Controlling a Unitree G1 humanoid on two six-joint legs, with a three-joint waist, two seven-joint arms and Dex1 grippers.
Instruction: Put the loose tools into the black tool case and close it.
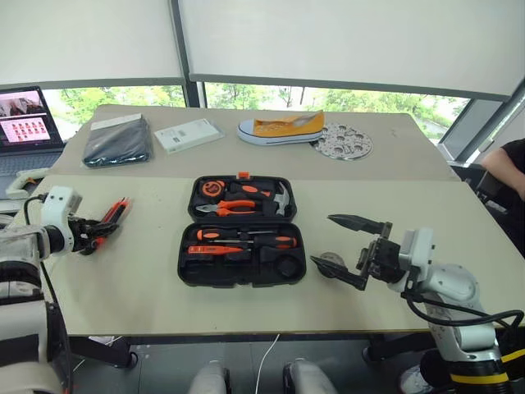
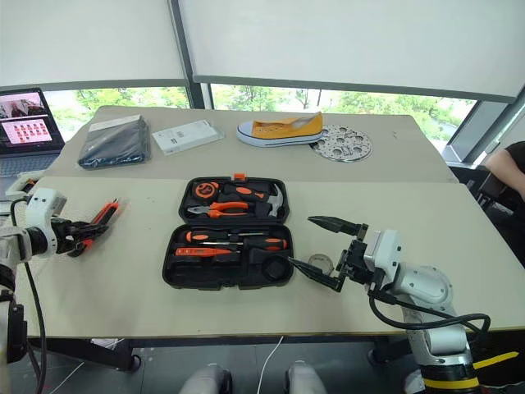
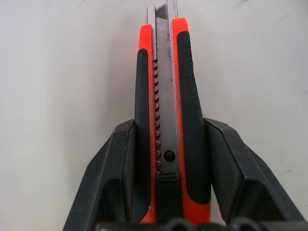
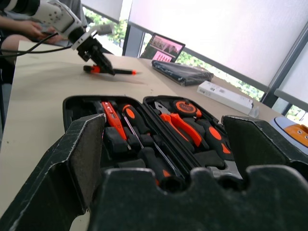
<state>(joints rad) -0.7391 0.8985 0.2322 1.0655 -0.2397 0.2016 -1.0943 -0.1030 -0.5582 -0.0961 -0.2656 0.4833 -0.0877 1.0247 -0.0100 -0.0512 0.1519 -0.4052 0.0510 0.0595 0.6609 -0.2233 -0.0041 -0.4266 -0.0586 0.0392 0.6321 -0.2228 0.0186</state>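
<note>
- The right gripper (image 1: pixel 351 250) hung with its pointy black fingers wide apart, holding nothing, just beside the black tool case (image 1: pixel 242 232).
- That bumpy plastic case lay open on the smooth table (image 1: pixel 148 279).
- The left gripper (image 3: pixel 163 192) squeezed the long orange-and-black utility knife (image 3: pixel 166 110), which lay flat on the table, left of the case.

Two head views looking down over table (image 1: pixel 123 279) and open black tool case (image 1: pixel 242 231). Left wrist view very near utility knife (image 3: pixel 168 120). Right wrist view low, facing the case.
</note>
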